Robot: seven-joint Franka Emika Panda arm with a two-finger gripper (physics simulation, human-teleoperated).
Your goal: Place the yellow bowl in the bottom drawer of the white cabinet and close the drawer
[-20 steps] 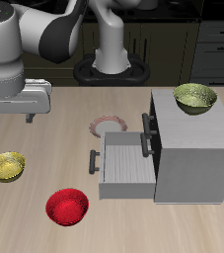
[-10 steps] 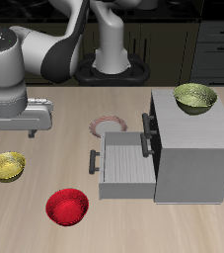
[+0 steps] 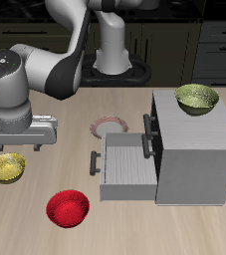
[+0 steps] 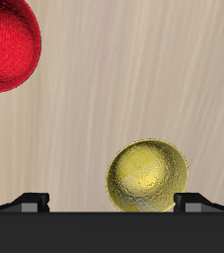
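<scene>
The hand (image 3: 10, 143) hangs above the yellow bowl (image 3: 7, 167), fingers spread wide and holding nothing. The yellow bowl sits on the wood-grain counter (image 3: 45, 239) near a side edge, beside the red bowl (image 3: 68, 208). The bottom drawer (image 3: 124, 166) of the white cabinet (image 3: 194, 149) stands open. No writing is legible.

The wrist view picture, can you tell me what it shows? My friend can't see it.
A shiny yellow bowl sits on a pale wooden table, right below the robot's open gripper. A red bowl sits farther off, partly cut off by the picture's edge.
</scene>
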